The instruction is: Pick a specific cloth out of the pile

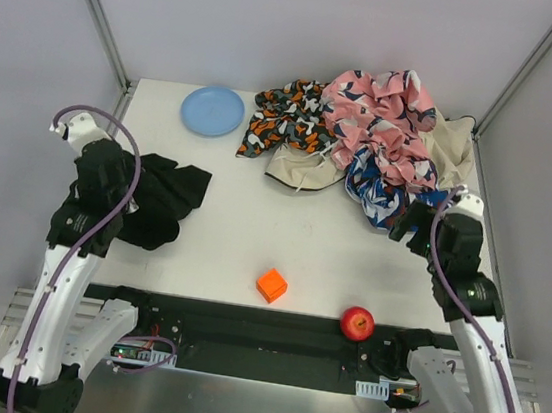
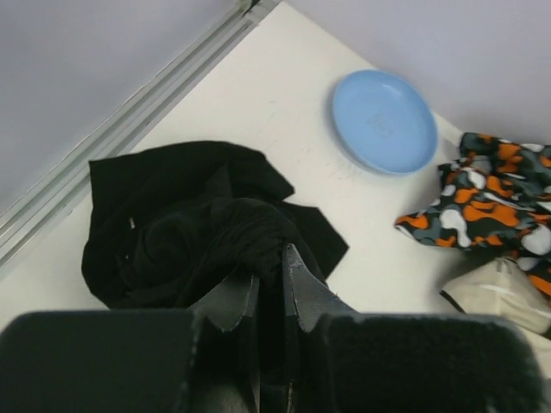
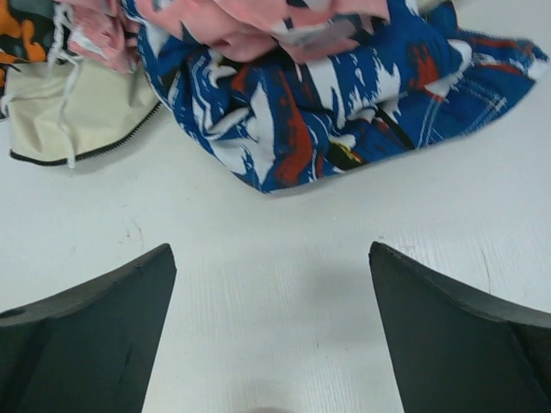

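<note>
The plain black cloth lies bunched on the left side of the table, apart from the pile. My left gripper is shut on a fold of it; in the left wrist view the fingers pinch the black cloth. The pile sits at the back right: a pink cloth, a blue patterned cloth, an orange-black cloth and a beige one. My right gripper is open and empty over bare table, just short of the blue patterned cloth.
A light blue plate sits at the back left, also in the left wrist view. An orange cube and a red apple lie near the front edge. Metal rails run along both side walls.
</note>
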`<state>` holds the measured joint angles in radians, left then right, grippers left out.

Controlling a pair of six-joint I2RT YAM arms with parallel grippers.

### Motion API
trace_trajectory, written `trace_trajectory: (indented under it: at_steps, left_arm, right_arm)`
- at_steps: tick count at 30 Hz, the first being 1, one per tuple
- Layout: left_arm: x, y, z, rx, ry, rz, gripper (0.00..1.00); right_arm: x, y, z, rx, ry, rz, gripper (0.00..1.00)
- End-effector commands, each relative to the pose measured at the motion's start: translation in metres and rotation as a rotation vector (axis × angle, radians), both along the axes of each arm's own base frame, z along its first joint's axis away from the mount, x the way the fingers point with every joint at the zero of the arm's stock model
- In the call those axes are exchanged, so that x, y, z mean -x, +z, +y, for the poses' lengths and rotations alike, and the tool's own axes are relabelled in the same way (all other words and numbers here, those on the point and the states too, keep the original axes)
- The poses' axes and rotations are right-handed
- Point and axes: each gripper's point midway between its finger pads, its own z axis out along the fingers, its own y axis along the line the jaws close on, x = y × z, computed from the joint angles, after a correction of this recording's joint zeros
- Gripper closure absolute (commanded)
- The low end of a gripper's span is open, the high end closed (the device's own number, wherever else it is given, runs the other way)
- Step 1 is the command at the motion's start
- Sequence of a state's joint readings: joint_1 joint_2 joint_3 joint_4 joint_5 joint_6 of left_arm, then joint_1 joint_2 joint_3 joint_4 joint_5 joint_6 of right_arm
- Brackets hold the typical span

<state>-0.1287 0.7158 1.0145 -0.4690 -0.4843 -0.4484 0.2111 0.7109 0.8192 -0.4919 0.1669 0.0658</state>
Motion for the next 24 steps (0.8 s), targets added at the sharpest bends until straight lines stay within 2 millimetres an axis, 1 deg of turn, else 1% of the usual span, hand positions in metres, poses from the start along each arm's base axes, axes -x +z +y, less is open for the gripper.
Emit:
trace_trajectory:
  at_steps: [1,4,6,8,10,13,15,16,18,20,21,22,24]
  left_arm:
    - [-0.026,-0.03,0.024,-0.001,0.157,0.089,1.0]
    - [-0.056,-0.057,0.024,0.038,0.124,0.157,1.0]
    - [-0.072,-0.08,0.029,0.063,0.133,0.208,1.0]
    - [-0.083,-0.111,0.035,0.093,0.158,0.297,1.0]
    - [-0.09,-0.14,0.04,0.137,0.17,0.374,1.0]
    - [-0.096,-0.181,0.039,0.212,0.169,0.475,1.0]
    - [-0.095,-0.203,0.04,0.233,0.181,0.534,1.0]
    - [-0.093,-0.218,0.04,0.238,0.188,0.575,1.0]
    - [-0.089,-0.236,0.039,0.261,0.199,0.621,1.0]
    - [-0.089,-0.249,0.034,0.304,0.188,0.651,0.91]
    - [-0.087,-0.254,0.031,0.318,0.182,0.666,0.82]
    - [-0.086,-0.259,0.029,0.329,0.179,0.678,0.65]
    - [-0.085,-0.258,0.026,0.342,0.169,0.676,0.23]
  right_arm:
    - [0.011,-0.014,-0.015,-0.052,-0.128,-0.043,0.04]
    - [0.013,-0.024,-0.019,-0.037,-0.143,-0.018,0.04]
    - [0.014,-0.03,-0.021,-0.027,-0.159,0.015,0.04]
    - [0.015,-0.035,-0.022,-0.019,-0.165,0.039,0.04]
    - [0.016,-0.042,-0.024,-0.007,-0.174,0.056,0.04]
    - [0.017,-0.05,-0.03,0.017,-0.195,0.072,0.04]
    - [0.018,-0.055,-0.033,0.034,-0.207,0.084,0.04]
    - [0.018,-0.056,-0.035,0.041,-0.216,0.087,0.04]
    - [0.019,-0.059,-0.037,0.049,-0.225,0.092,0.05]
    - [0.019,-0.06,-0.04,0.058,-0.239,0.092,0.04]
    - [0.019,-0.059,-0.041,0.061,-0.244,0.088,0.04]
    - [0.02,-0.059,-0.042,0.066,-0.245,0.087,0.04]
    - [0.021,-0.056,-0.043,0.074,-0.244,0.08,0.04]
